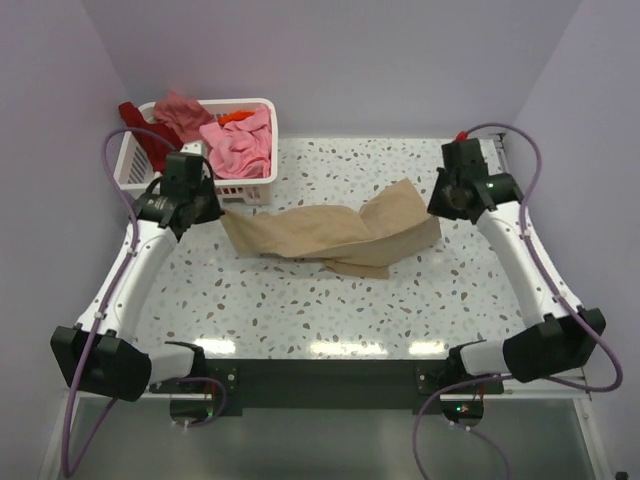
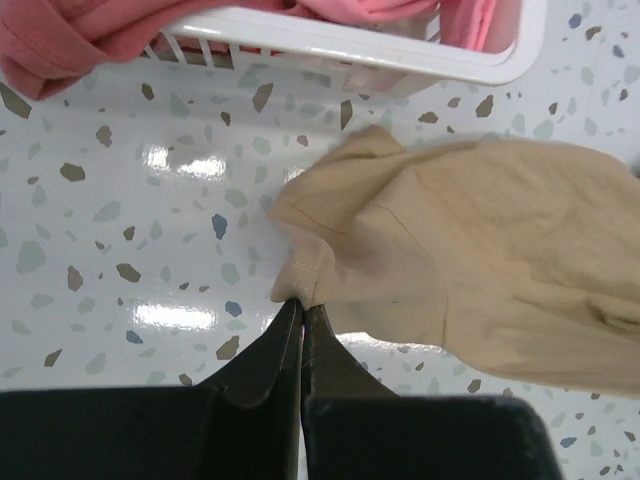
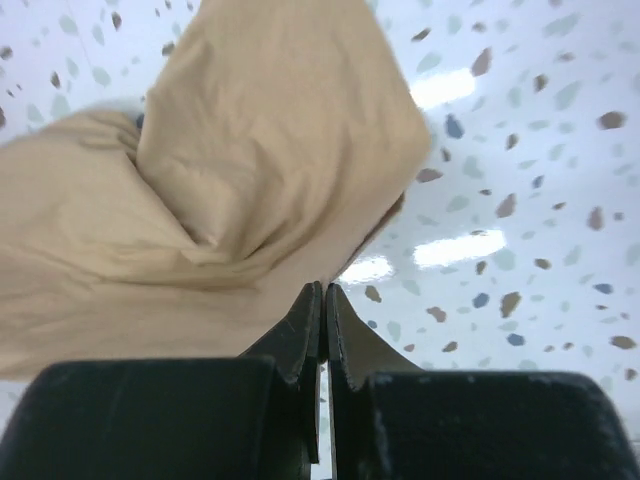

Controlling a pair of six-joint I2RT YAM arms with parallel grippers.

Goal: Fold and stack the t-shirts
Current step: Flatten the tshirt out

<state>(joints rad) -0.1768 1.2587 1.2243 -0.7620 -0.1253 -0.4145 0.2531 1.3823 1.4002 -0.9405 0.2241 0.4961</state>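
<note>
Between left fingers (image 2: 262, 368) and right fingers (image 3: 300, 335) — one tan t-shirt (image 1: 330, 235), one basket (image 1: 247, 190) nearby

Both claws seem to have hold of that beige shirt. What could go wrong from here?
1. The left gripper and the right gripper each pinch only a thin bit at the edge of the tan t-shirt, so it may slip out when pulled.
2. The shirt lies twisted and bunched in the middle, so it might not spread flat.
3. The left gripper sits close to the white basket and could bump it.
</note>
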